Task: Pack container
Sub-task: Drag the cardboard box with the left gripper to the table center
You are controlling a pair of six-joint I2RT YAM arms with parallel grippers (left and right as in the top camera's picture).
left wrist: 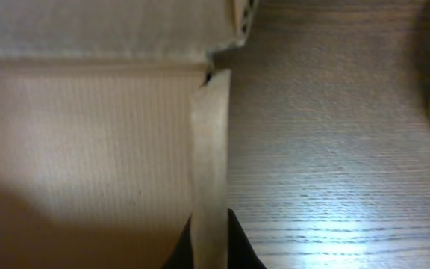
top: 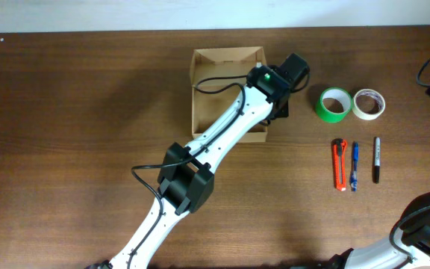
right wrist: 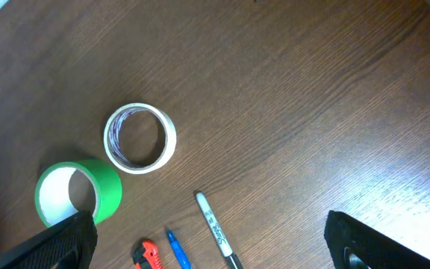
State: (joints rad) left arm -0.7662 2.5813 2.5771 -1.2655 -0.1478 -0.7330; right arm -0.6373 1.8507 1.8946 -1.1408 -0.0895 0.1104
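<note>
Here the container (top: 213, 67) sits open near the far middle of the table (top: 66, 112) — plain tan cardboard, walls upright. The left arm stretches diagonally across it, with the left gripper (left wrist: 211, 250) clamped on the right wall's top edge, one finger on each side. Off to the right lie green tape (top: 334, 104), white tape (top: 369, 104), a cutter (top: 340, 164), a pen (top: 354, 166) and a marker (top: 376, 159) — the right gripper (right wrist: 219, 243) faces them, fingers wide apart.
</note>
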